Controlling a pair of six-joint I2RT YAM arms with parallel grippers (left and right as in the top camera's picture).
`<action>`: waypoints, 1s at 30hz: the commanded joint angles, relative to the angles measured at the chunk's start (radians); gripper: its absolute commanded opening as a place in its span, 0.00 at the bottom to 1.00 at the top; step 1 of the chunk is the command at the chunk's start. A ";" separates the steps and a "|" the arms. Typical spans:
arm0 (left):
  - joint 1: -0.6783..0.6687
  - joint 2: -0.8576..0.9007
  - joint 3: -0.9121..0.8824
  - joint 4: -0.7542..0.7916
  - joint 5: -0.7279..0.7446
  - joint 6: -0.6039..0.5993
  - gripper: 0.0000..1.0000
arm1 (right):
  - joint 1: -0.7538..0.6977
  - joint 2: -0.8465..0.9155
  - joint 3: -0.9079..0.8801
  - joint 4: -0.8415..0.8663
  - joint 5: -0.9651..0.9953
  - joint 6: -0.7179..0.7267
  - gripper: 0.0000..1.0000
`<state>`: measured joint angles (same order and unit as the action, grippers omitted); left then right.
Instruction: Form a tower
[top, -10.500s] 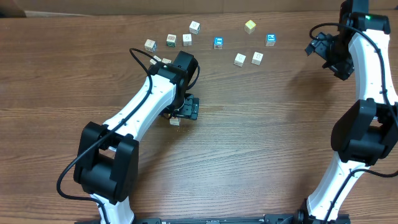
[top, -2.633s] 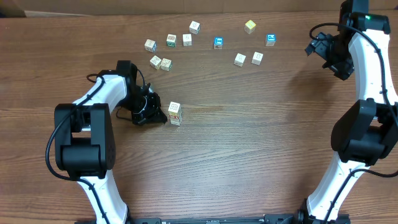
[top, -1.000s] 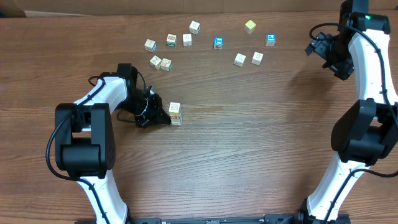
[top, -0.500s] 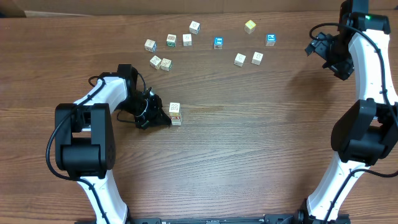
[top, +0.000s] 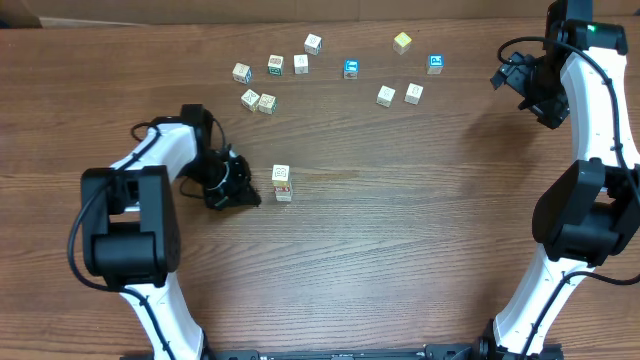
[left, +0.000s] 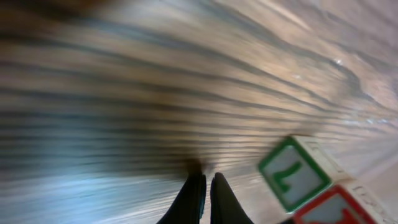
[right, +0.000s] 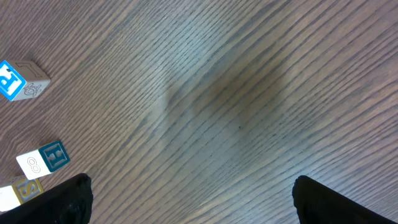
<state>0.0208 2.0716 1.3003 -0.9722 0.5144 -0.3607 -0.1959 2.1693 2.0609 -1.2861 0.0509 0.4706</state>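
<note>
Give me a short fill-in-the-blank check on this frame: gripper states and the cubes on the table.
1. The left gripper, beside the tower and not touching it, has its jaws ___.
2. The right gripper, holding nothing, is ___.
3. Seen from overhead, the blue-faced cubes number ___.
4. The far cube lying between them is coloured ___.

Missing words: shut; open; two; yellow
</note>
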 joint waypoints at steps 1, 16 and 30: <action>0.043 0.000 -0.011 0.012 -0.317 0.013 0.08 | 0.000 -0.013 0.028 0.003 0.000 -0.004 1.00; 0.047 0.000 0.366 -0.245 -0.678 0.047 0.53 | 0.000 -0.013 0.028 0.003 0.000 -0.004 1.00; 0.044 0.001 0.394 -0.163 -0.675 0.047 1.00 | 0.000 -0.013 0.028 0.003 0.000 -0.004 1.00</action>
<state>0.0616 2.0754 1.6859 -1.1362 -0.1440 -0.3294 -0.1959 2.1693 2.0609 -1.2861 0.0513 0.4706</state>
